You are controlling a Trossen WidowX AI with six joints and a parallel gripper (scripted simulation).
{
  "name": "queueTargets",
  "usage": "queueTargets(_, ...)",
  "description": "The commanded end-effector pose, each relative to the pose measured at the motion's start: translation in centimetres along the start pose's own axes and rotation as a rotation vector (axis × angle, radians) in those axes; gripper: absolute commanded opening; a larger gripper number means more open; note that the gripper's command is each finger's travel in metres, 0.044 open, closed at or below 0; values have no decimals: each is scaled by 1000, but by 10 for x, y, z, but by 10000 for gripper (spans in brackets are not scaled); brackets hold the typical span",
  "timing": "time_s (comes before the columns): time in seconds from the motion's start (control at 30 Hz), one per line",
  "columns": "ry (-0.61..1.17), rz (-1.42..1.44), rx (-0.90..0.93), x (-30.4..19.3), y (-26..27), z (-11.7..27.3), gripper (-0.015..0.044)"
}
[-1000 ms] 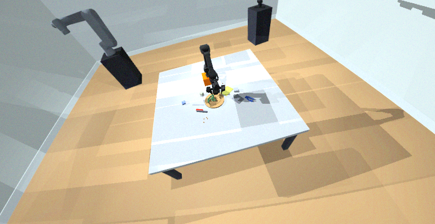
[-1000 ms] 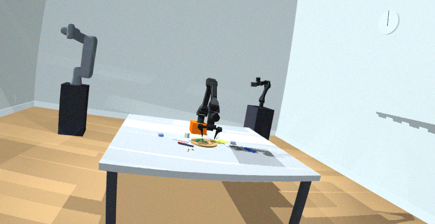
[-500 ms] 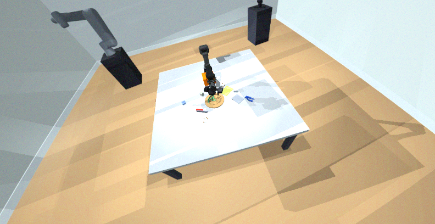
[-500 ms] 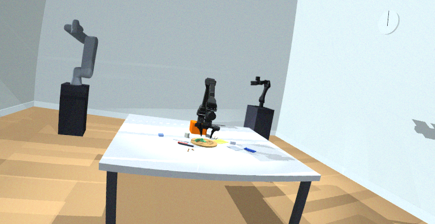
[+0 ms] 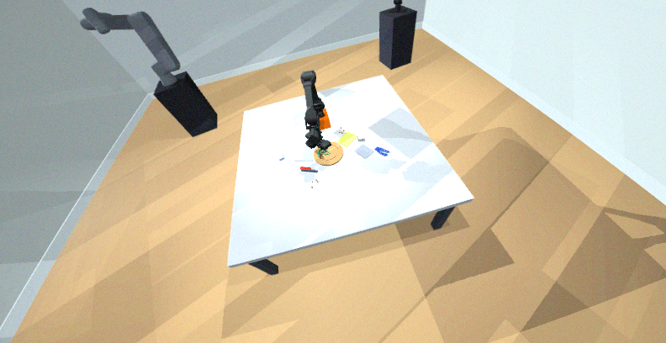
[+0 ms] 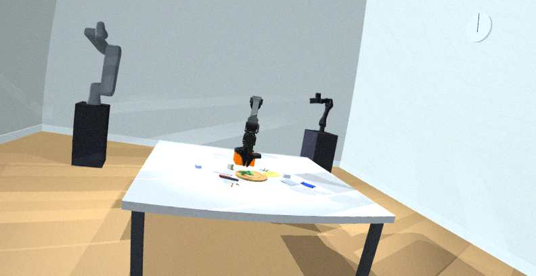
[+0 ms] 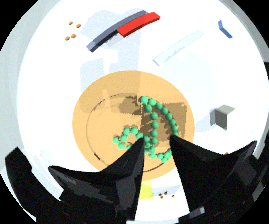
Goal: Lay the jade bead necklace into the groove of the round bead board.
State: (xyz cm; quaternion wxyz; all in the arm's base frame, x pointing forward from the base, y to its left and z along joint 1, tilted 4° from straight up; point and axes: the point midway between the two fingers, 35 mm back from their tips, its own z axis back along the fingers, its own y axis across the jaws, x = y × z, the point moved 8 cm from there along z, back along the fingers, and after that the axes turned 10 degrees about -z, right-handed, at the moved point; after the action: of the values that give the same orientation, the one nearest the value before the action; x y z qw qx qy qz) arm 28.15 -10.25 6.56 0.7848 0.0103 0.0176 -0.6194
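The round wooden bead board (image 5: 336,157) (image 6: 258,177) (image 7: 110,82) lies on the table with a thin ring groove. The jade bead necklace (image 5: 325,153) (image 6: 246,172) (image 7: 154,127) lies bunched on one side of the board. One stretch curves near the groove, another crosses inward, and a small loop lies inside the ring. My gripper (image 5: 321,148) (image 6: 247,166) (image 7: 158,139) is partly open, pointing down over the bunched beads. Beads show in and around the gap between its fingertips, but no bead is seen pinched. The fingers hide part of the necklace and the board's near edge.
An orange block (image 5: 325,119) (image 6: 239,157) stands behind the board. A red and dark bar (image 5: 305,168) (image 7: 139,24), a pale strip (image 7: 179,47) and a grey cube (image 6: 230,166) (image 7: 222,118) lie around it. A yellow sheet (image 5: 346,139) and a blue object (image 5: 382,151) lie on the other side.
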Motion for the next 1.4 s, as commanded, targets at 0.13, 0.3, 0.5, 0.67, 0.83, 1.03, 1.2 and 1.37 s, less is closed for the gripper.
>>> queueTargets(0.13, 3, -12, -9, 1, 0, -16, 120)
queueTargets(0.3, -5, -6, 6, 2, 2, -11, 120)
queueTargets(0.5, -2, -8, 2, 2, 1, -20, 120)
queueTargets(0.67, 0, -9, -2, 2, 1, -28, 120)
queueTargets(0.83, 2, -11, -7, 1, 0, -36, 120)
queueTargets(1.03, 3, -12, -9, 1, -1, -40, 120)
queueTargets(1.2, 3, -12, -9, 1, -1, -40, 120)
queueTargets(1.37, 3, -12, -9, 1, -1, -40, 120)
